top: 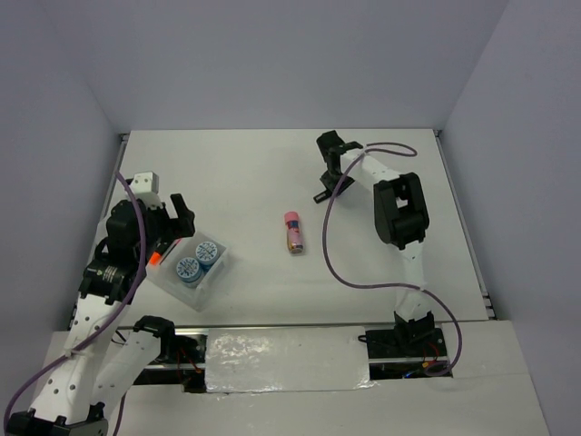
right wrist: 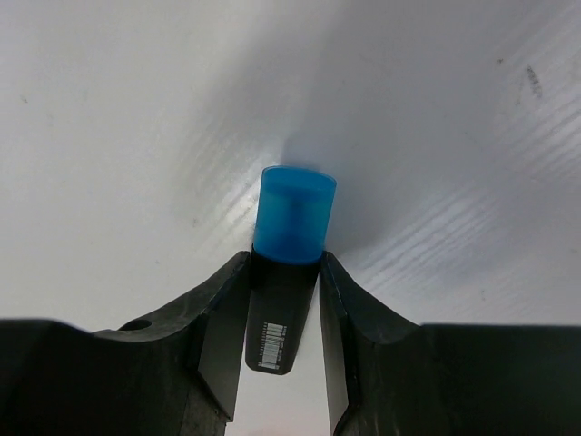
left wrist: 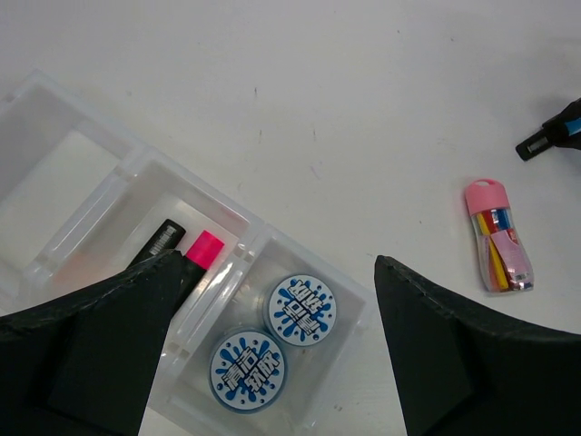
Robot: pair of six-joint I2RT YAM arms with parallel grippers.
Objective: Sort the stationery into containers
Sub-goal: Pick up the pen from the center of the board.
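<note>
White, probably plastic arms (top: 413, 265) with black joints (top: 399, 213), purple cables (top: 327, 254)

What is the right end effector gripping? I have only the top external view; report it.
Observer: The right end effector is shut on a blue-capped marker, held nearly flat.
Operator: Check the tray compartment beside the rolls.
Observer: A pink-capped marker lies there.
Operator: Confirm the left end effector.
Observer: The left end effector is open and empty.
</note>
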